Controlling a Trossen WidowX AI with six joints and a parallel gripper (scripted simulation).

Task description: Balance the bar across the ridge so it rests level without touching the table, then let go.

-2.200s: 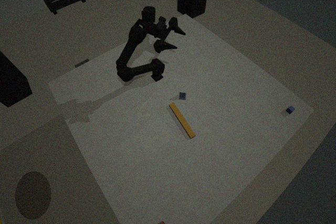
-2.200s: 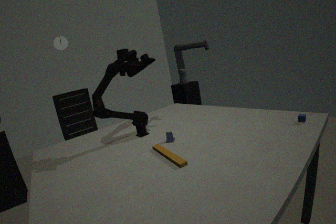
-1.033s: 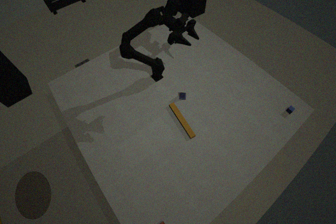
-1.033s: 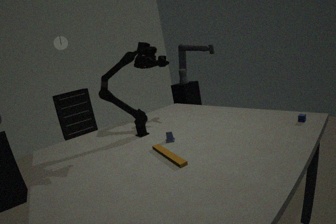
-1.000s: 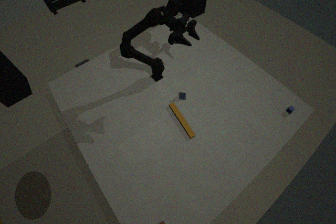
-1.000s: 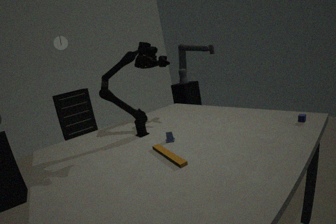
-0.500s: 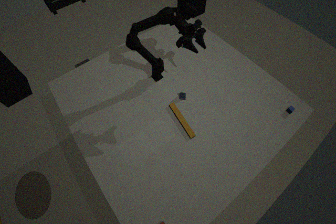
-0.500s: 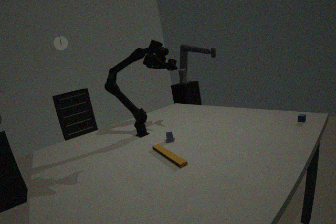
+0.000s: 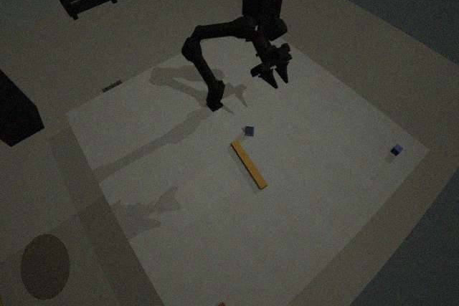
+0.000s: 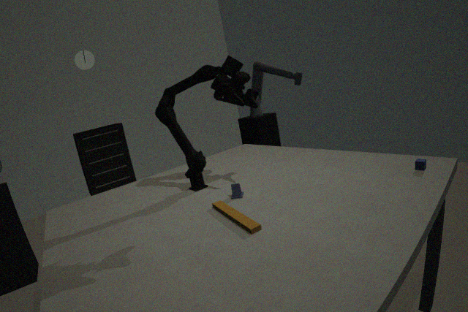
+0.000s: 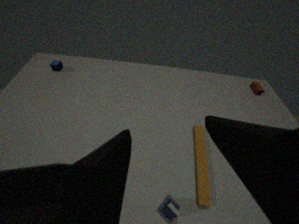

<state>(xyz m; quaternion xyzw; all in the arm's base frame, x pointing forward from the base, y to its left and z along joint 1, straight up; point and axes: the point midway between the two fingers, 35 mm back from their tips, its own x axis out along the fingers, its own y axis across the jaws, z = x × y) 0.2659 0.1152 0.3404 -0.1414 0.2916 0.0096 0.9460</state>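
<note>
The long orange-yellow bar (image 9: 249,165) (image 10: 237,216) (image 11: 201,165) lies on the table, with one end near the ridge and apart from it. The ridge looks like the small blue-grey piece (image 9: 249,131) (image 10: 236,191) (image 11: 168,208) that stands on the table between the bar and the arm's base; nothing rests on it. My gripper (image 9: 281,84) (image 11: 167,128) is open and empty. It hangs high above the table, well away from the bar and the ridge. In the exterior view its dark fingers overlap, so their gap is hard to see.
The pale table (image 9: 315,202) (image 10: 321,244) (image 11: 117,93) carries a small dark blue cube (image 9: 396,150) (image 10: 420,164) (image 11: 56,65) near a far corner. A red-orange block (image 11: 257,88) sits near another edge. Another arm (image 10: 277,70) stands on a dark pedestal behind the table.
</note>
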